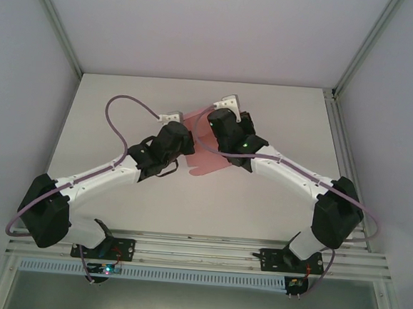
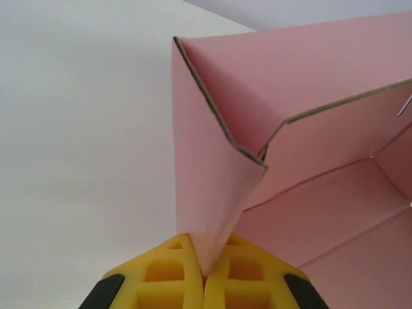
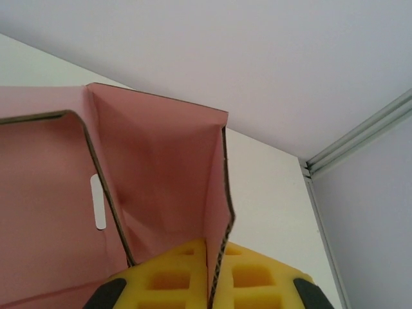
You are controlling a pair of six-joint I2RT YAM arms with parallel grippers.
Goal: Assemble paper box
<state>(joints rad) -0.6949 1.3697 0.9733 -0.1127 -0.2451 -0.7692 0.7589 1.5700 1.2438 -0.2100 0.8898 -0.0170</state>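
The pink paper box (image 1: 207, 167) is held partly folded over the middle of the white table (image 1: 281, 117), between my two grippers. In the left wrist view my left gripper (image 2: 205, 278) is shut on a raised side wall of the paper box (image 2: 309, 96), the card pinched between the yellow fingers (image 2: 167, 277). My right gripper (image 3: 215, 283) is shut on the opposite upright wall of the paper box (image 3: 161, 174), its corrugated edge running between the pads. A slot (image 3: 98, 203) is cut in the panel beside it. In the top view the grippers' bodies hide most of the box.
Aluminium frame posts (image 1: 353, 59) stand at the table's back corners, and a rail (image 1: 199, 250) carries the arm bases along the near edge. Purple cables (image 1: 124, 105) loop above both arms. Grey walls close in the sides and back.
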